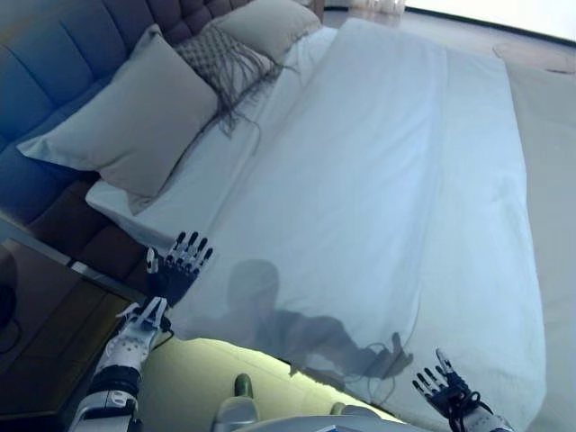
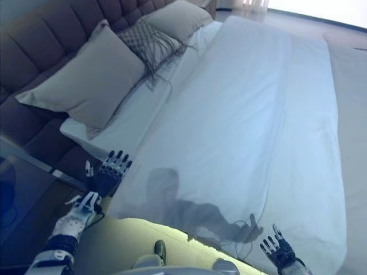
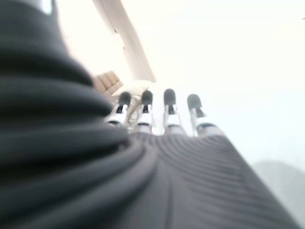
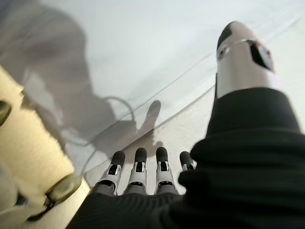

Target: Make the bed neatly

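A white duvet (image 1: 387,180) lies spread flat over the bed, its near edge hanging over the bed's side. Two beige pillows (image 1: 135,117) (image 1: 270,22) and a fringed grey cushion (image 1: 225,58) lean on the tufted headboard (image 1: 54,63). My left hand (image 1: 180,265) is open, fingers straight, at the duvet's near corner by the pillow end, holding nothing. My right hand (image 1: 445,387) is open above the duvet's near edge toward the foot end, also empty. The right wrist view shows its straight fingers (image 4: 138,167) over the white cloth (image 4: 143,57).
A dark glass-topped bedside table (image 1: 45,324) stands to the left of the bed, close under my left arm. Pale floor (image 1: 549,117) runs along the bed's far side. A lit strip glows under the bed's near edge (image 1: 261,364).
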Controlling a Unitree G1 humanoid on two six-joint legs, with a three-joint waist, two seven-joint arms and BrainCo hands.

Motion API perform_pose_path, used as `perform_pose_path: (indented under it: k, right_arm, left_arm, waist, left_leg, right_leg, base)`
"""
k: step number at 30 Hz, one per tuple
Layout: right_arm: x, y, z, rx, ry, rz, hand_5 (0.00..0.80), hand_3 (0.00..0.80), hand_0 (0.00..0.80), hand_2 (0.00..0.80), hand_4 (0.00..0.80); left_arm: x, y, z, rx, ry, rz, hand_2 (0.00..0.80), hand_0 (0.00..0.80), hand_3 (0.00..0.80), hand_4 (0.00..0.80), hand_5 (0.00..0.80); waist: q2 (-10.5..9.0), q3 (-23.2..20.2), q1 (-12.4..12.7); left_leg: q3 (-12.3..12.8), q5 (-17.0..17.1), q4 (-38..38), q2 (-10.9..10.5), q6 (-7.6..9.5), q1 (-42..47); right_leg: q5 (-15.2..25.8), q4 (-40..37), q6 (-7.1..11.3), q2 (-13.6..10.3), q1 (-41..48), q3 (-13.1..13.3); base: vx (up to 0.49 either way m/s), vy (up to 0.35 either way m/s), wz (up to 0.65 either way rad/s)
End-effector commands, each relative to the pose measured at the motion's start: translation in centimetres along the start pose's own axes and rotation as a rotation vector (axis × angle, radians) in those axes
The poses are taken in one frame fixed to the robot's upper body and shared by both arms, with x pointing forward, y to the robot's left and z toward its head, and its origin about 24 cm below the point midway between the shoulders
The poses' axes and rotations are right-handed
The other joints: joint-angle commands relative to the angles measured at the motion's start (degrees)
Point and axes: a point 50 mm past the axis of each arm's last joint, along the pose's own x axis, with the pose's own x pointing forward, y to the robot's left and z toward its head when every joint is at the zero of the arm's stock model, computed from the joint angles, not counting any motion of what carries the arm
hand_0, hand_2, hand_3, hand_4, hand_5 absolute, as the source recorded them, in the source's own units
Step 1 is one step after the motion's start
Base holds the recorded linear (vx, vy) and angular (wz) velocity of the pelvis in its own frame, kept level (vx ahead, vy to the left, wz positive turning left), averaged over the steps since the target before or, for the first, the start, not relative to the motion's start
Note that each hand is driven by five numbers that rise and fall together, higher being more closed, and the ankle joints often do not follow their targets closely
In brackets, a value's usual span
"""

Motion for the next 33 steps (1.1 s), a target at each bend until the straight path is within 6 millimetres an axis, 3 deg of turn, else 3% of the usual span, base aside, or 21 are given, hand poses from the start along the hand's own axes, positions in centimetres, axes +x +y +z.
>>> perform_pose_path:
  k: [1, 7, 14, 20, 24, 33]
  right_arm:
    - [0.7, 2.8, 2.0, -0.051, -0.066, 0.079, 0.000, 0.000, 0.000, 0.000, 0.000]
    - [1.3, 7.8, 5.2, -0.101, -0.160, 0.223, 0.000, 0.000, 0.000, 0.000, 0.000]
    - [0.8, 8.6, 7.7, -0.108, -0.226, 0.251, 0.000, 0.000, 0.000, 0.000, 0.000]
    - [0.0, 10.3, 10.8, -0.128, -0.295, 0.295, 0.000, 0.000, 0.000, 0.000, 0.000]
    - [-0.6, 11.3, 12.6, -0.133, -0.343, 0.330, 0.000, 0.000, 0.000, 0.000, 0.000]
    - [-1.4, 11.7, 14.2, -0.091, -0.398, 0.378, 0.000, 0.000, 0.000, 0.000, 0.000]
  left_arm:
    - [4.0, -3.4, 4.3, 0.036, -0.137, -0.132, 0.000, 0.000, 0.000, 0.000, 0.000]
    - [7.3, -6.9, 8.2, 0.070, -0.252, -0.196, 0.000, 0.000, 0.000, 0.000, 0.000]
    - [8.5, -7.9, 8.7, 0.041, -0.299, -0.176, 0.000, 0.000, 0.000, 0.000, 0.000]
    - [8.5, -6.9, 9.1, 0.017, -0.335, -0.056, 0.000, 0.000, 0.000, 0.000, 0.000]
    - [7.6, -5.9, 10.7, -0.031, -0.399, 0.040, 0.000, 0.000, 0.000, 0.000, 0.000]
    - [5.1, -3.4, 13.1, -0.113, -0.536, 0.282, 0.000, 0.000, 0.000, 0.000, 0.000]
  waist:
    - [-1.02, 3.41, -0.76]
    - [-3.31, 10.97, -3.12]
    - [-5.13, 13.97, -3.58]
    - [-5.36, 16.05, -3.33]
    - [-5.65, 16.90, -2.96]
    - [-6.28, 17.97, -1.08]
  left_leg:
    - [1.56, -10.38, 14.37, 3.92, -0.48, -3.74]
    - [0.16, -15.25, 31.15, 6.27, 0.53, -19.54]
    - [-3.42, -21.68, 42.64, 6.25, 2.60, -31.99]
    - [-5.66, -23.26, 48.24, 6.14, 2.64, -39.82]
    - [-6.99, -24.20, 51.88, 6.16, 2.62, -44.62]
    - [-10.14, -24.81, 57.00, 5.18, 2.95, -52.66]
  right_leg:
    - [5.96, 2.35, 3.95, -3.76, -8.46, 5.37]
    - [4.36, 15.97, 2.42, -3.32, -24.63, 6.55]
    - [0.49, 29.53, 3.20, -4.15, -38.97, 9.31]
    - [-0.87, 36.09, 2.54, -4.02, -46.81, 9.41]
    - [-1.98, 40.30, 1.97, -3.98, -51.41, 8.94]
    - [-3.26, 46.34, 1.21, -4.45, -58.44, 7.92]
  base:
    - [-0.255, -0.036, -0.11]
    - [-0.271, 0.056, -0.05]
    - [-0.129, 0.080, -0.16]
    - [-0.125, 0.039, -0.01]
    - [-0.099, 0.027, 0.00]
    - [-0.057, -0.030, 0.04]
